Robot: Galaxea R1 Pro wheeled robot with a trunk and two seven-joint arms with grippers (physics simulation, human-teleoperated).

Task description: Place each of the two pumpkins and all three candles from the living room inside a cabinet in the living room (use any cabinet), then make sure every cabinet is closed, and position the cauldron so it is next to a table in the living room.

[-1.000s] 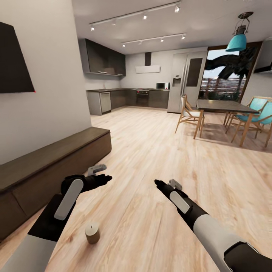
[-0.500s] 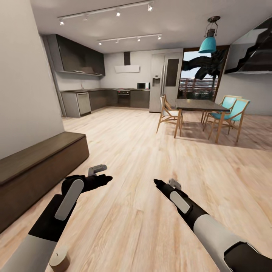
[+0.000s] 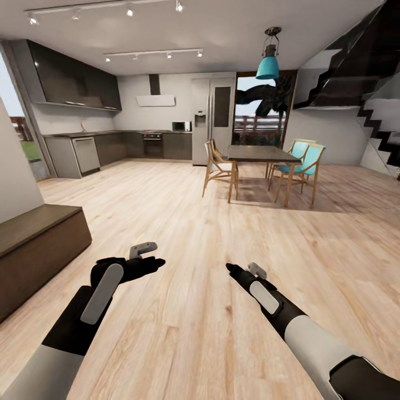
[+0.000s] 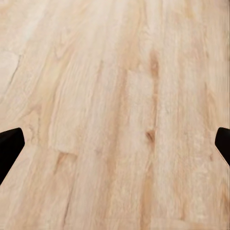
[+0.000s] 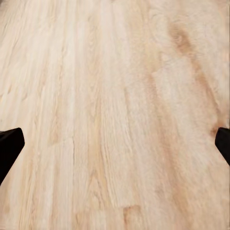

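- The head view looks forward and slightly down from above both arms, over the floor [image 3: 183, 222] toward the far kitchen [image 3: 111, 147] and dining table [image 3: 258, 153], with the cabinet [image 3: 33, 250] at its left edge.
- The left wrist view looks down along its fingers [image 4: 9, 146] at the floor [image 4: 120, 110], close.
- The right wrist view does the same, fingers [image 5: 9, 143] at the frame edges, planks [image 5: 115, 110] close.
- All three views share the wood floor near the arms.
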